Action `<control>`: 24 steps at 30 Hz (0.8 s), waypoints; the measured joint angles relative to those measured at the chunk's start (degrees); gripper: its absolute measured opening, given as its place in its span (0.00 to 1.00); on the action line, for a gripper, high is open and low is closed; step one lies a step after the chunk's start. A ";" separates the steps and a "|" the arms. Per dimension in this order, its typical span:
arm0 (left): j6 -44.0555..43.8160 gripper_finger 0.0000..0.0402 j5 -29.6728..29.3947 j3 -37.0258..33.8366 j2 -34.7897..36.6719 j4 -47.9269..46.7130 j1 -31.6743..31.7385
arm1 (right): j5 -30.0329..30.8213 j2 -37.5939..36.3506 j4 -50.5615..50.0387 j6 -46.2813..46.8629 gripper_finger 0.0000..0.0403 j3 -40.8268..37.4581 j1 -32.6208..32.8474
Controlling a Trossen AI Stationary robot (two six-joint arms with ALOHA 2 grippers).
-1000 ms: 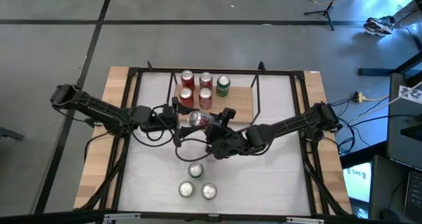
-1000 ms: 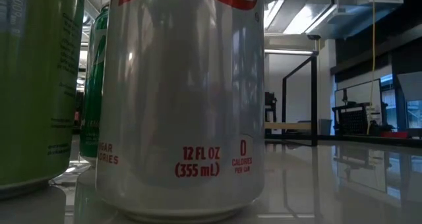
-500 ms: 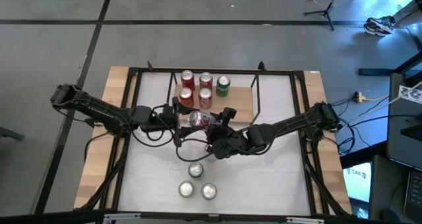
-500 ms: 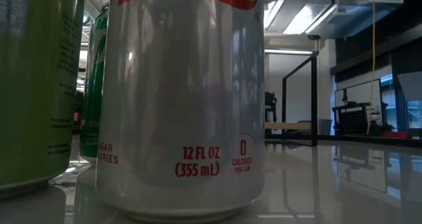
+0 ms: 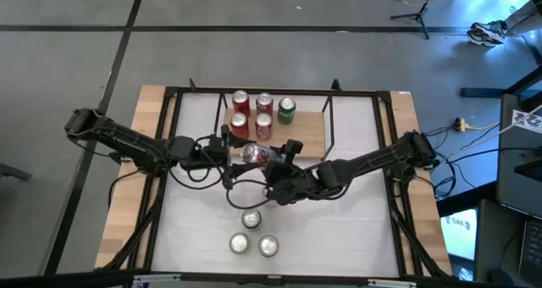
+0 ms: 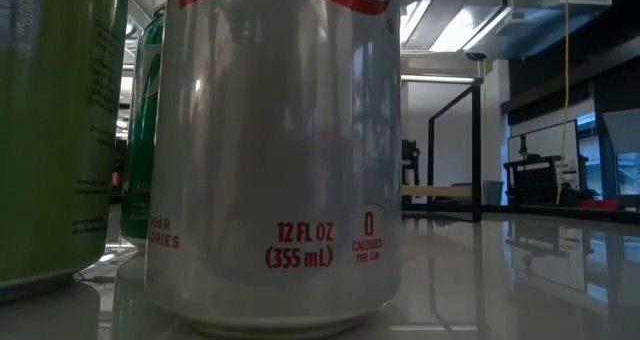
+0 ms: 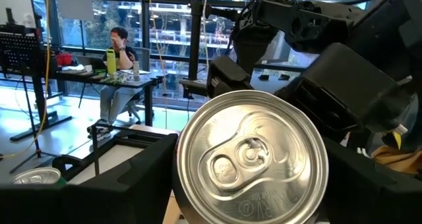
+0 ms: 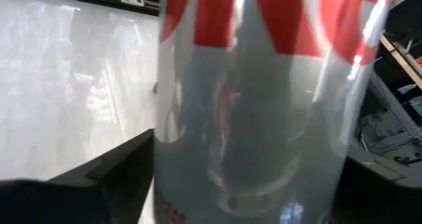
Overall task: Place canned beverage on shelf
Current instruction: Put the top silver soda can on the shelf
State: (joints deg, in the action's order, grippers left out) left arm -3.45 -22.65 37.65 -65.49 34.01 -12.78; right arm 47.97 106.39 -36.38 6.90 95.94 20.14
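Can: you have the silver-and-red can [image 5: 255,154] lying sideways between both grippers, just short of the shelf [image 5: 310,135].
Left gripper [image 5: 230,152]: fingers clamp the can.
Right gripper [image 5: 279,155]: fingers flank it; whether they pinch, you probably cannot tell.

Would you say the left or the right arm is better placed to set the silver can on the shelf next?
Probably left: the left gripper clamps the silver can right beside the shelf, while the right gripper appears to be letting go.
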 joint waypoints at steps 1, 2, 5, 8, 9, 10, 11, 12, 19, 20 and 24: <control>-0.01 0.71 0.04 0.00 0.04 0.01 0.00 | 0.00 0.00 0.00 -0.02 0.91 -0.02 0.02; 0.01 0.71 -0.08 0.00 0.06 0.02 0.00 | -0.12 0.00 0.04 -0.02 0.93 -0.02 0.02; -0.01 0.71 -0.41 0.00 0.09 0.12 0.02 | -0.09 0.00 0.02 0.04 0.98 -0.02 0.09; -0.28 0.71 -0.23 0.00 0.09 0.14 0.01 | -0.28 -0.46 -0.11 0.12 0.98 -0.09 0.20; -0.33 0.71 0.09 0.00 0.10 0.28 0.00 | -0.86 -0.84 -0.15 0.17 0.97 -0.09 0.20; -0.40 0.71 0.32 0.00 0.12 0.44 0.01 | -1.65 -1.45 -0.52 0.27 0.97 -0.09 0.20; -0.43 0.71 0.43 0.00 0.13 0.47 0.02 | -2.90 -2.14 -1.19 0.51 0.96 -0.09 0.20; -0.44 0.71 0.48 0.00 0.13 0.47 0.02 | -4.43 -2.90 -1.67 0.86 0.96 -0.09 0.20; -0.58 0.71 0.93 0.00 0.13 1.55 0.02 | -14.50 -8.09 -9.49 6.01 0.96 -0.07 0.18; -0.59 0.71 0.80 0.05 0.13 1.73 0.02 | -15.35 -8.75 -11.25 6.77 0.96 -0.07 0.20; -0.39 0.71 0.75 2.03 -0.26 0.96 0.02 | -16.01 -11.65 -18.27 9.59 0.96 -0.07 0.20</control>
State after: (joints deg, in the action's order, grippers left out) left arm -3.84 -21.91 39.67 -65.76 34.97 -12.75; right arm 31.96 94.74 -54.65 16.49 95.88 20.34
